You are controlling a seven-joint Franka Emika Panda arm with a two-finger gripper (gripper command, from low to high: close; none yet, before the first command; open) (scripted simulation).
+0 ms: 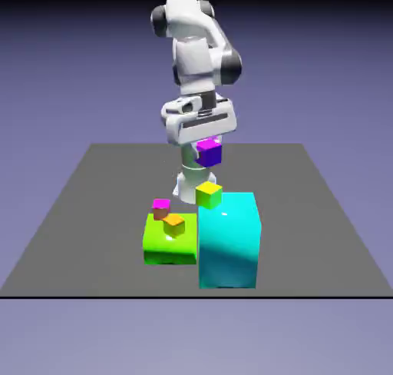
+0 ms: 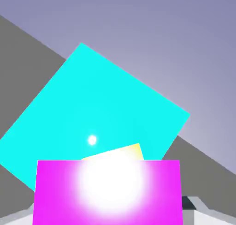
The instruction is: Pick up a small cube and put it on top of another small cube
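My gripper [image 1: 205, 141] is shut on the small cube [image 1: 209, 152], which has a magenta top and violet sides and hangs in the air. Almost straight below it, a small yellow cube [image 1: 208, 194] rests on the back of the tall cyan block [image 1: 229, 243]. In the hand view the held small cube [image 2: 108, 192] fills the bottom and hides most of the yellow cube [image 2: 120, 154], which peeks out just beyond it on the cyan block's top [image 2: 92, 104]. A grey fingertip [image 2: 199, 205] shows beside the held cube.
A low green block [image 1: 165, 247] stands against the cyan block on the exterior view's left. On it sit a small cube with a pink top and brownish sides [image 1: 161, 208] and a small orange cube [image 1: 175, 225]. The grey table [image 1: 92, 212] lies around them.
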